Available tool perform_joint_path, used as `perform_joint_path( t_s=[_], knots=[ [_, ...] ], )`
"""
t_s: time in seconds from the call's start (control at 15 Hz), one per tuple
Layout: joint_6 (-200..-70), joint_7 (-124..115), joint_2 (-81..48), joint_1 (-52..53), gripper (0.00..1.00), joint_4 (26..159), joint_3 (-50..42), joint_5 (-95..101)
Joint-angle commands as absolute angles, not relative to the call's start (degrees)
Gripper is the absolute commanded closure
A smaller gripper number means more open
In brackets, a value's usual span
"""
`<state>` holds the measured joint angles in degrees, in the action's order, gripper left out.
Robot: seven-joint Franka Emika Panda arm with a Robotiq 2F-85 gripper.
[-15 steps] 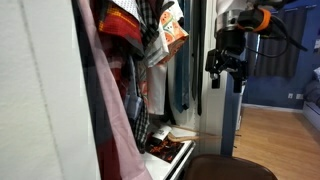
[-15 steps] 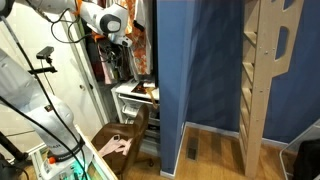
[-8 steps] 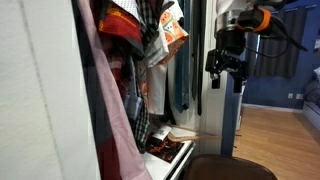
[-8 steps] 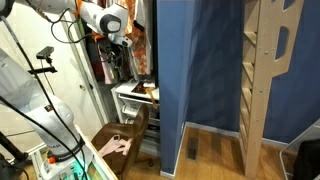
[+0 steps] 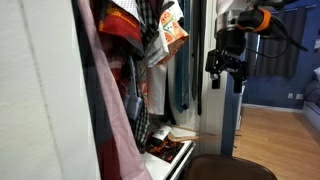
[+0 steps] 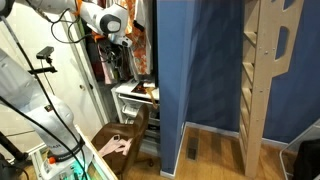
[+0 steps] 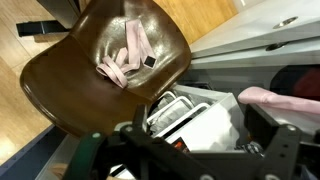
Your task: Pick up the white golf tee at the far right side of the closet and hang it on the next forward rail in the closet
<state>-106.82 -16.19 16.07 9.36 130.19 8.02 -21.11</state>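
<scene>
1. The closet (image 5: 40, 100) fills the left of an exterior view. Its white wall is nearest us, and it is packed with hanging clothes.
2. We take the white golf tee (image 5: 157, 85) to be the pale fabric hanging just under an orange-patterned cloth (image 5: 172, 30), on the side nearest the robot. Its hanger is hidden.
3. The robot's fingers (image 5: 239, 80) hang outside the closet, apart from the clothes, spread wide and holding nothing.
4. The wrist view looks down on a brown chair (image 7: 100, 90).
5. We judge the shirt light, soft and floppy. Its fabric would slip, so the stiff hanger near its hook is the better place to grip.
</scene>
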Motion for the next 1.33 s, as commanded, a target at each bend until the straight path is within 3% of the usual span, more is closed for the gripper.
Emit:
perform_joint_path(
  t_s=[0.0,1.27],
  knots=[
    [-106.67,-16.08,16.08,8.76,0.0,130.11,8.55,-21.23],
    [-106.52,-15.13,16.47,8.91,0.0,130.24,8.92,-19.5]
  ],
)
